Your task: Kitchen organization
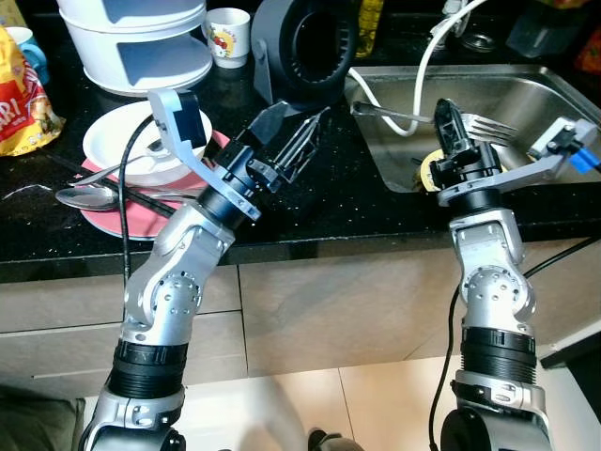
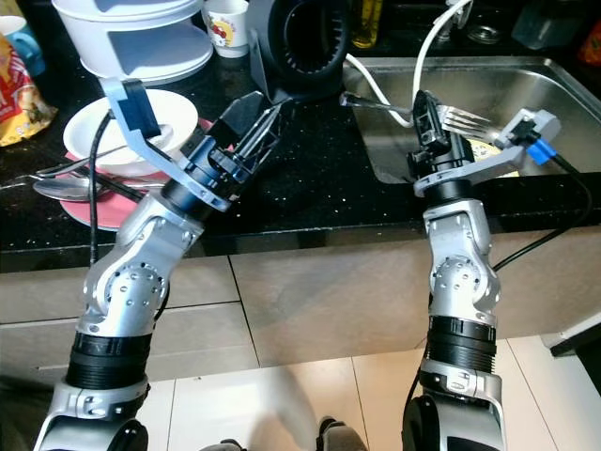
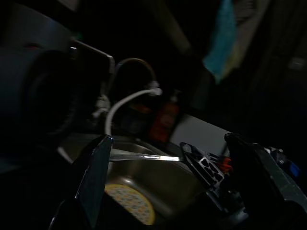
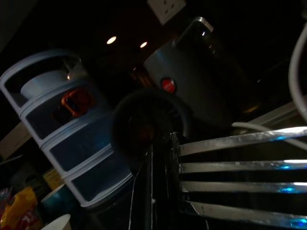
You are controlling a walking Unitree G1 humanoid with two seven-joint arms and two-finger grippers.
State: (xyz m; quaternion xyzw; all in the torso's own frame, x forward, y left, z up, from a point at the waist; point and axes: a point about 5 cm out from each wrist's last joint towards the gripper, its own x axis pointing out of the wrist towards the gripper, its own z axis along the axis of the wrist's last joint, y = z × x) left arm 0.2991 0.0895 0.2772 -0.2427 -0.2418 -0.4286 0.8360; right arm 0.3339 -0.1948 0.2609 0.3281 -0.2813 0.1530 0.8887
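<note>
My right gripper (image 1: 445,122) is shut on a silver fork (image 1: 488,126), held level over the left part of the steel sink (image 1: 526,94). Its tines point right and its handle reaches left over the sink's rim. The tines (image 4: 240,167) show close up in the right wrist view. A yellow patterned plate (image 1: 430,172) lies in the sink below. My left gripper (image 1: 299,132) hovers open over the black counter (image 1: 329,202), holding nothing. To its left a white bowl (image 1: 122,136) sits on a pink plate (image 1: 103,216) with a spoon (image 1: 89,195).
A black round appliance (image 1: 305,42) stands behind the left gripper. A white hose (image 1: 423,70) runs into the sink. At the back left are a white tiered container (image 1: 141,42) and a cup (image 1: 227,36). A snack bag (image 1: 21,99) lies far left.
</note>
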